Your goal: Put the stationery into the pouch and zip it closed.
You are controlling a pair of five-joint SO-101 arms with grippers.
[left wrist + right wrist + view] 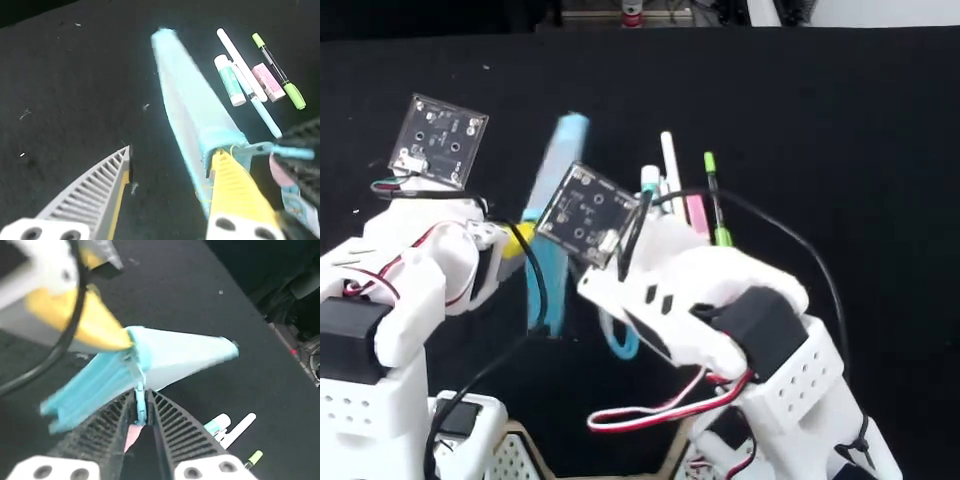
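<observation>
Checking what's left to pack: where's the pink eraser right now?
High view: the pink eraser lies on the table right of the pouch, between the white pen and the green pen.

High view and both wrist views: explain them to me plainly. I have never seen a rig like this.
This is a pair of small white robot arms, the left arm and the right arm, at a black table. The high view looks down from a fixed camera. Each wrist view comes from a camera on one arm, looking along its end effector.

The things are a light blue pouch and, beside it on the table, a white pen, a green pen, a pale blue pen, a glue stick and a pink eraser, all outside the pouch.

The left end effector is open, its yellow finger against the pouch's middle. The right end effector is shut on the zipper pull.
</observation>
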